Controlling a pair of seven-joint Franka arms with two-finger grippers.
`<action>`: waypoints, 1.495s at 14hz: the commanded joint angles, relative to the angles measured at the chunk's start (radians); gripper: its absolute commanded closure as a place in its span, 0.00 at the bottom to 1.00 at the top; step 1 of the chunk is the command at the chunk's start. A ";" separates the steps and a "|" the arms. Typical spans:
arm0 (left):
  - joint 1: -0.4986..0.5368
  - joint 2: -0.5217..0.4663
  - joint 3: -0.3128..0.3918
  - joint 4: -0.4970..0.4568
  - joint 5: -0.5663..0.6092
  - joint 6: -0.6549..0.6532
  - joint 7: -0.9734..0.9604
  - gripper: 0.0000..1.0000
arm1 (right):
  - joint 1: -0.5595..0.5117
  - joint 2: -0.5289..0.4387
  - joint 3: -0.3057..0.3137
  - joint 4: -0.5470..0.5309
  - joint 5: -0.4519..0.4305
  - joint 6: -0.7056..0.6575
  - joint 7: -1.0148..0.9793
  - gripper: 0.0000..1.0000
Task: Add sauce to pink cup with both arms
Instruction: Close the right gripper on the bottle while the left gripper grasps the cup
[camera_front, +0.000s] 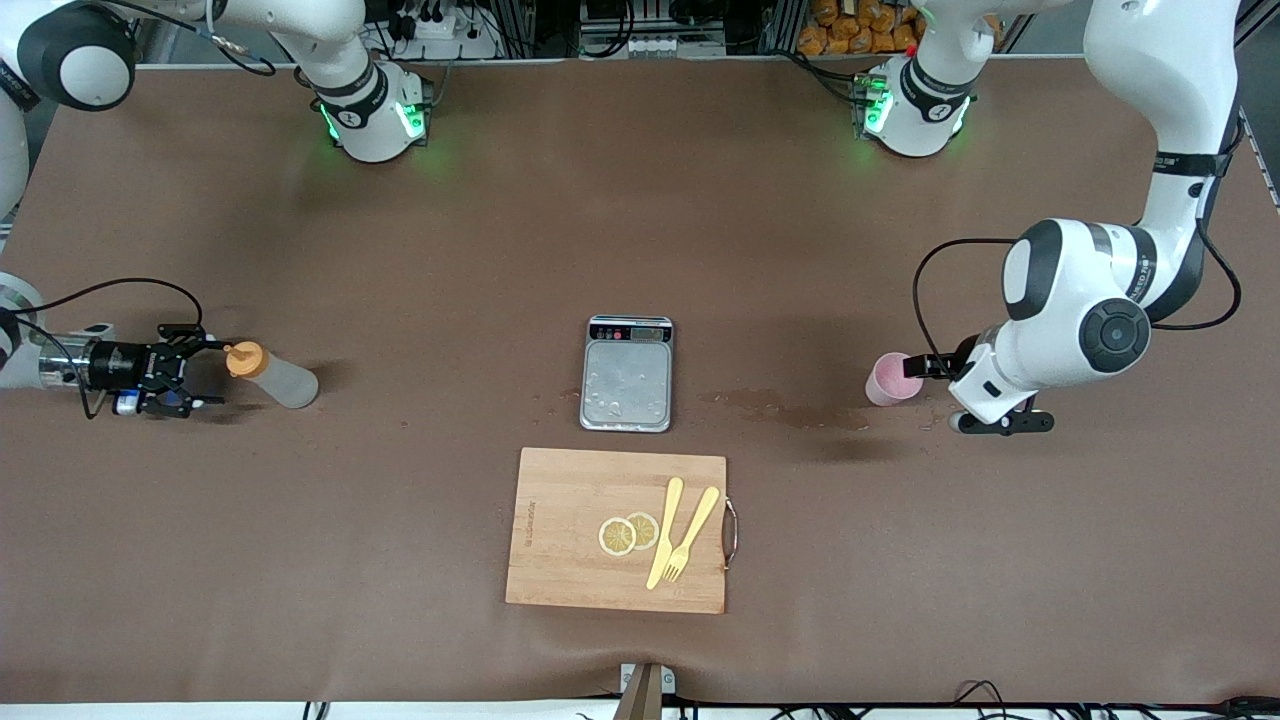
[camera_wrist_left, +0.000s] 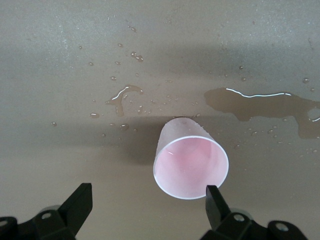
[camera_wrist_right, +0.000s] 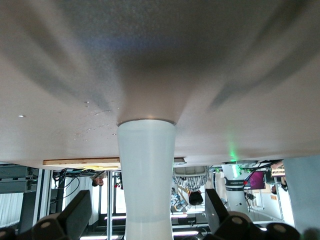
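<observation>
The sauce bottle (camera_front: 272, 376) stands at nine o'clock of the scale (camera_front: 627, 373), just ahead of the right claw's (camera_front: 196, 371) spread fingers. The left claw (camera_front: 935, 366), jaws apart, flanks the upright pink cup (camera_front: 890, 379) at three o'clock.

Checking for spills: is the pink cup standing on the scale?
No, the pink cup stands on the table apart from the scale, toward the left arm's end.

A translucent whitish squeeze bottle with an orange cap (camera_front: 272, 376) stands upright; a pale pink plastic cup (camera_front: 890, 378) stands upright, well apart.
</observation>
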 joint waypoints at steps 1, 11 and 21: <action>0.000 -0.042 -0.002 -0.058 -0.021 0.044 -0.016 0.00 | 0.008 0.018 0.015 0.023 0.024 -0.023 0.039 0.00; -0.001 -0.002 -0.002 -0.139 -0.017 0.194 -0.014 0.00 | 0.110 0.058 0.018 0.012 0.055 -0.017 0.043 0.02; -0.018 0.063 0.001 -0.137 -0.001 0.261 -0.014 0.18 | 0.125 0.029 0.018 0.026 0.049 -0.025 0.097 0.62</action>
